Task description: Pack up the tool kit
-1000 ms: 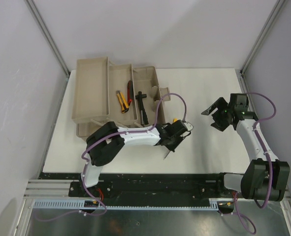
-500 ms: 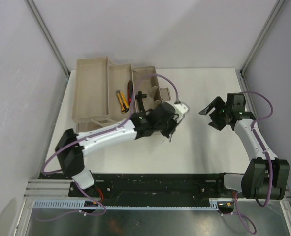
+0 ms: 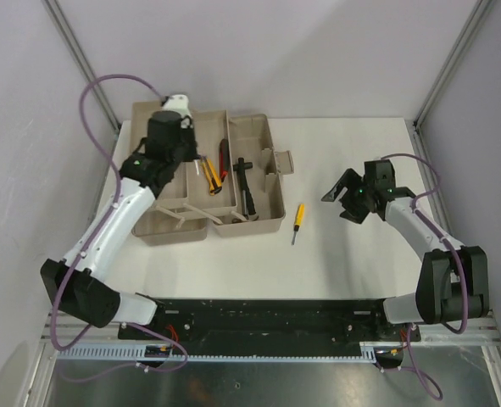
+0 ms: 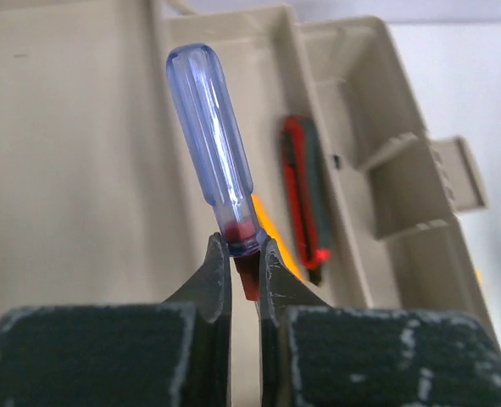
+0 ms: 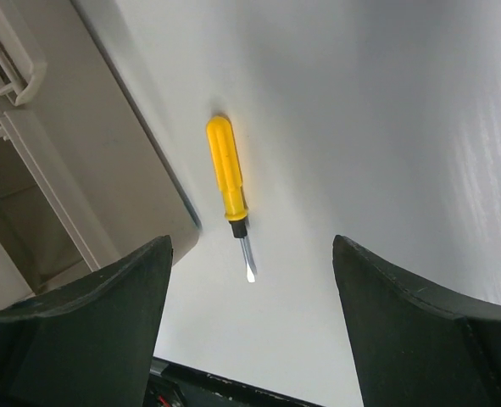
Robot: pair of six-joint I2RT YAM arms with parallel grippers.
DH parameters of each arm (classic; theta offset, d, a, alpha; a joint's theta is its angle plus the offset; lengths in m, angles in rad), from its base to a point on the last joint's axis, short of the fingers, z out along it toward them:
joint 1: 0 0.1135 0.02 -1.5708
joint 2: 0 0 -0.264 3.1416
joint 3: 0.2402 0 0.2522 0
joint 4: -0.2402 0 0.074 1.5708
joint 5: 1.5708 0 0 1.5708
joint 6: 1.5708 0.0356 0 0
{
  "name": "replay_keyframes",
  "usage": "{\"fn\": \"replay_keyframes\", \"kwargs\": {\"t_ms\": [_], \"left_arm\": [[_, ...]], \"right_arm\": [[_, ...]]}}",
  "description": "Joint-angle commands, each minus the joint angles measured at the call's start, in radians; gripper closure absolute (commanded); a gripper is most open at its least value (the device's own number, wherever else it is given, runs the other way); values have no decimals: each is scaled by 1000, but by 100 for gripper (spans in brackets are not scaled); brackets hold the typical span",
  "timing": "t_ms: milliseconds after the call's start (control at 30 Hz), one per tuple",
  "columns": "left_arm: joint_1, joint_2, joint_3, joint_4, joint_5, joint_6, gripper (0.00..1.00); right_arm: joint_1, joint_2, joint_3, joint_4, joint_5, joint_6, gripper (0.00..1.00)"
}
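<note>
One beige toolbox [image 3: 252, 136] stands open at the far left of the white worktop [image 3: 360, 271], its trays fanned out towards the left wall. Inside its middle section lie the yellow-and-black tool [image 3: 209, 174] and, just beside it, the red-handled tool [image 3: 225, 159]; the black hammer [image 3: 246, 182] lies in the deeper compartment to their right. Above the trays, the left fingers [image 4: 216, 280] are clenched on a screwdriver with a clear blue handle [image 4: 212, 144], pinching it at the red collar at the base of the handle, so that the handle sticks out beyond the tips over the box. Its shaft sticks out below the fingers. A yellow-handled screwdriver [image 3: 297, 220] lies flat on the worktop just beside the right end of the toolbox, not touching it, its blade pointing towards the near edge. Farther right, the right fingers [image 5: 106, 314] are spread wide and grasp nothing; they hang over bare worktop, with the yellow-handled screwdriver framed between them in the right wrist view.
</note>
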Motion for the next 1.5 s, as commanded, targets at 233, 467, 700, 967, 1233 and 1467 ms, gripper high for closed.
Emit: {"fn": "replay_keyframes", "kwargs": {"t_ms": [233,467,700,967,1233,1467], "left_arm": [[255,36,84,-81,6,-58,100],[277,155,118,-132,114,-19,99],[278,206,124,-163,61,-41,91],[280,197,130,-183,38,-50,50],[280,109,185,-191,-46,-103,30],[280,20,211,-191,-35,-105,15]], "right_arm": [[70,49,3,102,34,-16,20],[81,105,11,120,22,-36,19],[169,236,94,67,71,-102,21],[255,326,150,73,183,-104,28],[344,414,274,11,384,-104,35],[369,487,343,-26,416,-95,45]]}}
